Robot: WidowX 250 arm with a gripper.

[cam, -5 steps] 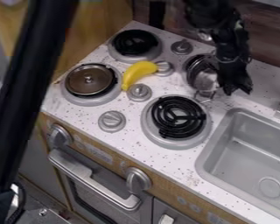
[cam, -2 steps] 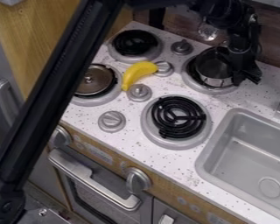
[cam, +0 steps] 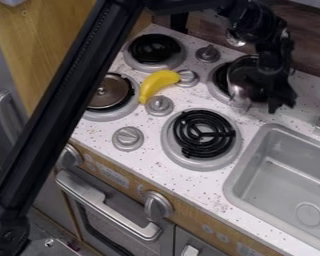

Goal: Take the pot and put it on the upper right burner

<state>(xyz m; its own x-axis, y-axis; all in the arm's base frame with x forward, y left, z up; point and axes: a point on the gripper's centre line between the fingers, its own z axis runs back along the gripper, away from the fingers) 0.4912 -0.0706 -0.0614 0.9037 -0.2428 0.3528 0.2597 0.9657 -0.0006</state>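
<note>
- A black claw (cam: 281,106) hangs at two o'clock, against the right side of a metal pot; whether it is clenched or released, I cannot tell.
- The pot (cam: 239,84) is at one to two o'clock, looking tilted, over the upper right burner (cam: 217,89); whether its base touches the burner is hidden.
- A yellow banana (cam: 158,83) lies at twelve o'clock on the speckled white counter (cam: 204,186), between knobs.
- A bare coil burner (cam: 201,134) sits near three o'clock, close to the middle.
- A brown lid (cam: 110,92) rests on the burner at ten o'clock.
- A grey sink (cam: 283,175) is at four o'clock.
</note>
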